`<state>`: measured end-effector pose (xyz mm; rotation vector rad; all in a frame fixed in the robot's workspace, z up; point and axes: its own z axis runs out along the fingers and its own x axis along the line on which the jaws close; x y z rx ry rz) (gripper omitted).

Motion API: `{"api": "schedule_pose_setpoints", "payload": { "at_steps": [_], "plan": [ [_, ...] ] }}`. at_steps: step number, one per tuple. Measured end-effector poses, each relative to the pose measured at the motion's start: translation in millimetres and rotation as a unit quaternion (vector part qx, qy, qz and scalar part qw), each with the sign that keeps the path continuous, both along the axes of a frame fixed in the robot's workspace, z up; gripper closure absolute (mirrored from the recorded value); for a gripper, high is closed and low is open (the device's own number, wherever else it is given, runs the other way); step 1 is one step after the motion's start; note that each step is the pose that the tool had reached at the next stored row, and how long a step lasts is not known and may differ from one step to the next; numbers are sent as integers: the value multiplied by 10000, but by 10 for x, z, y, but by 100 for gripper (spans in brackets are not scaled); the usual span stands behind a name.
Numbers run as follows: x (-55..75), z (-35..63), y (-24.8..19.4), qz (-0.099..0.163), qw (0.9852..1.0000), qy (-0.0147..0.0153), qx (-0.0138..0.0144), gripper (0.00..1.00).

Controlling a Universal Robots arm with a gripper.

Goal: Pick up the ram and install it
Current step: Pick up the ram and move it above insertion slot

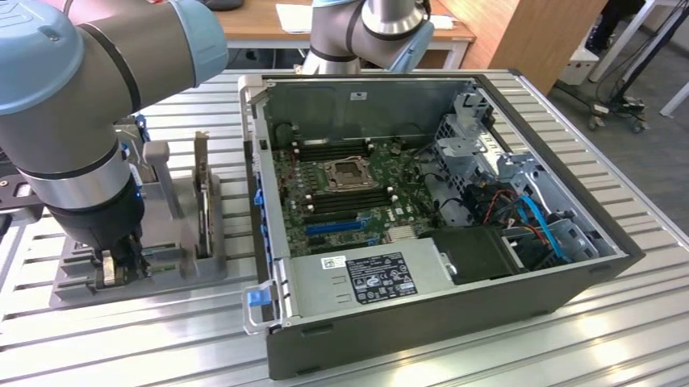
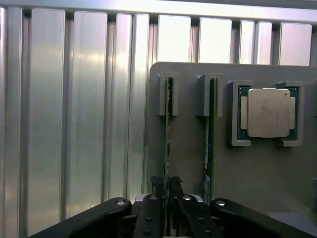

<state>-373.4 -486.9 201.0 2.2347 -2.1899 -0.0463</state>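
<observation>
The ram (image 2: 168,124) stands on edge in a slot of the grey holder (image 2: 188,148), seen edge-on as a thin green strip. My gripper (image 2: 167,187) straddles its near end, with the dark fingertips (image 2: 157,184) pressed against either side of the stick. A second ram stick (image 2: 208,139) stands in the slot beside it, untouched. In the exterior view, my gripper (image 1: 113,266) reaches straight down into the holder (image 1: 161,274) at the exterior view's left, beside the open computer case (image 1: 431,322).
A processor chip (image 2: 267,111) lies in a pocket of the holder. A dark expansion card (image 1: 202,193) stands upright in the holder near the case wall. Inside the case lie the motherboard (image 1: 344,173), a drive cage and blue cables. The table is ribbed aluminium.
</observation>
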Motion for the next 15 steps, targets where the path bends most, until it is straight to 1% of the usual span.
{"api": "schedule_pose_setpoints", "payload": {
  "at_steps": [15],
  "plan": [
    [7, 0, 0, 0, 10000, 0, 2, 81]
  ]
}}
